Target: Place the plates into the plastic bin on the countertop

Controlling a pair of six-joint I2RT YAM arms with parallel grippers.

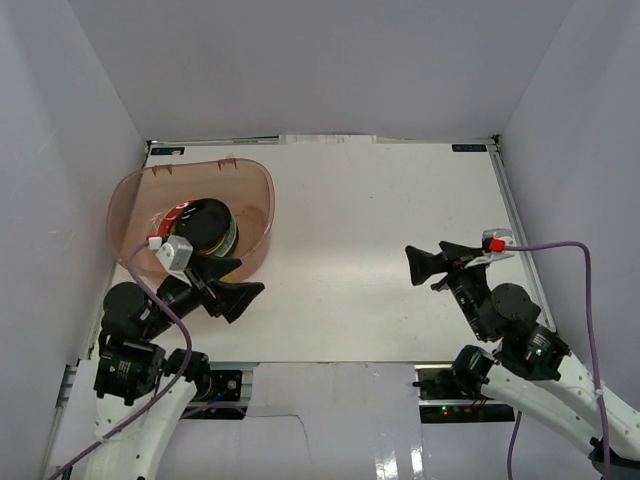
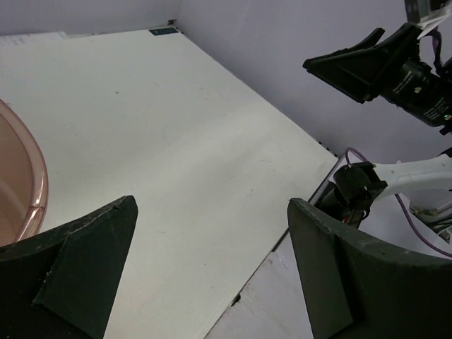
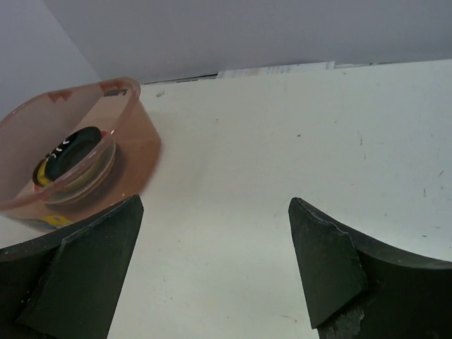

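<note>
Inside the plastic bin (image 1: 262, 176), the plates (image 1: 205, 228) sit stacked, with none seen on the white worktop (image 1: 380, 200) around it; the left hand (image 1: 243, 280) hangs wide open and empty just beside the bin, the right hand (image 1: 420, 268) likewise, well apart from it. The job looks finished.

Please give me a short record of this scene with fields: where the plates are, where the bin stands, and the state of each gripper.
Plates: stacked inside the bin, a black one on top
Bin: on the countertop, at its far left corner
Plates outside the bin: none in view
Left gripper: open, holding nothing, by the bin's near rim
Right gripper: open, holding nothing, over the right side of the countertop
</note>
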